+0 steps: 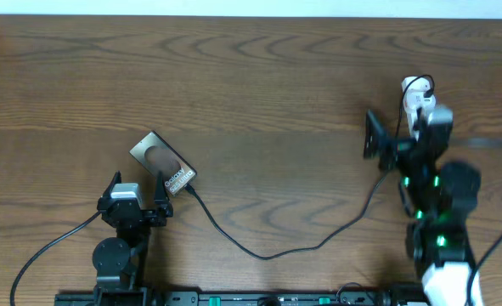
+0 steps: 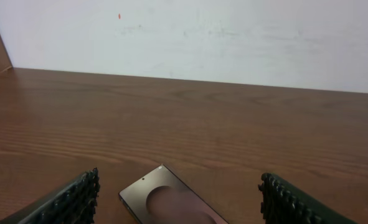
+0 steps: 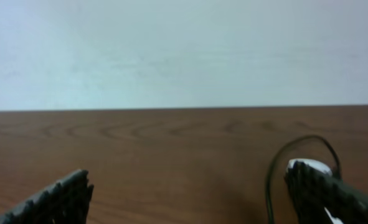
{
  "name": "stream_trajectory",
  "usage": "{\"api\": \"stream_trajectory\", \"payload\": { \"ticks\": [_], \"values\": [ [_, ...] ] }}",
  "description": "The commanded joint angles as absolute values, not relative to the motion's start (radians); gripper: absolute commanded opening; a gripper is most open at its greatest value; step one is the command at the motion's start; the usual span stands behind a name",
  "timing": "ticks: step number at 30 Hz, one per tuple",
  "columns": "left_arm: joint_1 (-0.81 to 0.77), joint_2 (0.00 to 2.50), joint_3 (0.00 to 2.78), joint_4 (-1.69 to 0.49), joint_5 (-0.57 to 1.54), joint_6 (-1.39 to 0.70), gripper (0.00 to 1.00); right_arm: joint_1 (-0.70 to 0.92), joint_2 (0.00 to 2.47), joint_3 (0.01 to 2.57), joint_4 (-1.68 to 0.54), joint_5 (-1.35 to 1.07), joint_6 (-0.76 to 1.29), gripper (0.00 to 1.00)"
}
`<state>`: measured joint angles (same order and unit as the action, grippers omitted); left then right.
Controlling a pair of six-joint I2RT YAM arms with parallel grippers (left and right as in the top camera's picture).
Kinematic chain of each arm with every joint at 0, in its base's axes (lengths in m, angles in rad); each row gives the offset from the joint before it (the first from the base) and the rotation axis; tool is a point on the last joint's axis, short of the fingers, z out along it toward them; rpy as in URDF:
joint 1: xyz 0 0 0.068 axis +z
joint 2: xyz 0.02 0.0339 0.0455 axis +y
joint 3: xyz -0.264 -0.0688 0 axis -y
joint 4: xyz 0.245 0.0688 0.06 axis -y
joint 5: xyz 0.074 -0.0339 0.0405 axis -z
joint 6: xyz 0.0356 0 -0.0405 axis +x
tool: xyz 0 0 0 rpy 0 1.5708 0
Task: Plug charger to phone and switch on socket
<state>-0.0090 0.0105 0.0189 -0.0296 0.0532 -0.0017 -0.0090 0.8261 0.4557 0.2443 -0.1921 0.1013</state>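
The phone (image 1: 160, 161) lies at an angle on the table at the left, and its far end shows in the left wrist view (image 2: 162, 200). The charger (image 1: 267, 253), a thin black cable, runs from the phone's near end across the table towards the right arm. My left gripper (image 1: 137, 192) is open, just short of the phone and raised above the table. The socket (image 1: 414, 95) is white and mostly hidden under my right gripper (image 1: 401, 129), which is open. In the right wrist view the socket's end (image 3: 308, 165) sits behind the right finger of that gripper (image 3: 190, 196).
A thin black cable loop (image 3: 276, 171) curls beside the socket's end. The brown wooden table (image 1: 267, 85) stretches back to a white wall (image 2: 190, 37). Thicker black arm cables lie along the front edge by the arm bases (image 1: 38, 255).
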Motion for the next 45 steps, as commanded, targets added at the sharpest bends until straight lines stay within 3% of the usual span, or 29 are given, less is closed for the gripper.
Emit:
{"api": "stream_trajectory", "payload": {
  "ticks": [1,12,23,45],
  "values": [
    [-0.013,0.004,0.005,-0.068,0.04,0.007,0.81,-0.004,0.688,0.311,0.282,-0.147,0.088,0.99],
    [-0.013,0.004,0.005,-0.068,0.04,0.007,0.81,0.004,0.356,0.011,0.288,-0.089,0.088,0.99],
    [-0.013,0.004,0.005,-0.068,0.04,0.007,0.81,0.02,0.017,0.006,-0.077,-0.005,0.081,0.99],
    [-0.013,0.004,0.005,-0.068,0.04,0.007,0.81,0.02,0.006,0.006,-0.076,-0.006,0.081,0.99]
  ]
}}
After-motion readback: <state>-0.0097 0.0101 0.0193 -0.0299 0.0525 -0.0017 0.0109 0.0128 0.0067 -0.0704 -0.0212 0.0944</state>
